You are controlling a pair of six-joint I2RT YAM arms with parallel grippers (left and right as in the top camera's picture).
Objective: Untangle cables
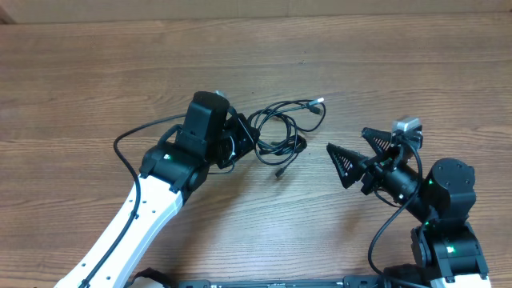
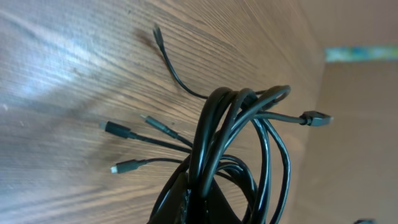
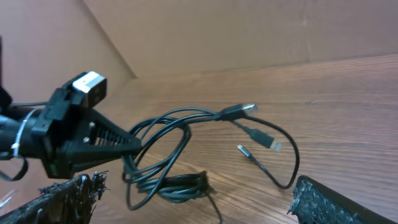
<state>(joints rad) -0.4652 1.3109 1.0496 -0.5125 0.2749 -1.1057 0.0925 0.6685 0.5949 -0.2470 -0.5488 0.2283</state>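
Fingers of the right gripper (image 1: 346, 138) stand spread wide and empty, near the cables (image 1: 276, 134) on their right side but apart from them. On the cables' left side, the left gripper (image 1: 240, 138) is closed around the bundled strands, whose loose plug ends hang above the wooden table (image 1: 96, 72). Farther off, a silver-tipped plug (image 1: 318, 102) lies at the bundle's far right edge.

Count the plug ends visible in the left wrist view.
5 plug ends: one top-left, three fanned lower left, one at right. Others may hide in the bundle.
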